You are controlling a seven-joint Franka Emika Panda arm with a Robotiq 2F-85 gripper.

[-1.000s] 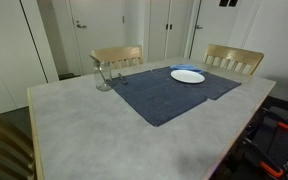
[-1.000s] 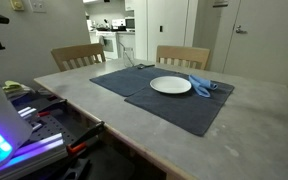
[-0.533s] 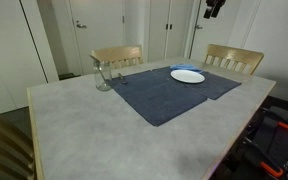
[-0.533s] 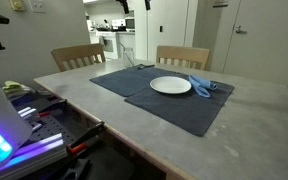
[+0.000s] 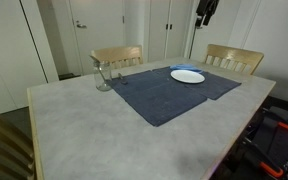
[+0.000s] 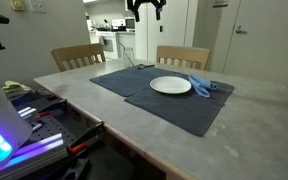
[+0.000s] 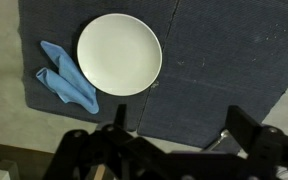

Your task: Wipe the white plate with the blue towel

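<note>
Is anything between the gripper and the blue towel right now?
No. In an exterior view the gripper hangs high up, with only open air down to the blue towel lying beside the white plate.

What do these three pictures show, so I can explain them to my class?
The machine is a robot arm ending in a two-fingered gripper, which hangs high above the table, open and holding nothing. Two pictures come from cameras standing in the room, on different sides of the table. The third comes from a camera on the arm's wrist, looking straight down; the dark shapes along its bottom edge are the gripper's fingers. On the table lie dark blue mats, with a white plate on them and a crumpled blue towel beside it. A clear glass stands by the mats' edge.
</note>
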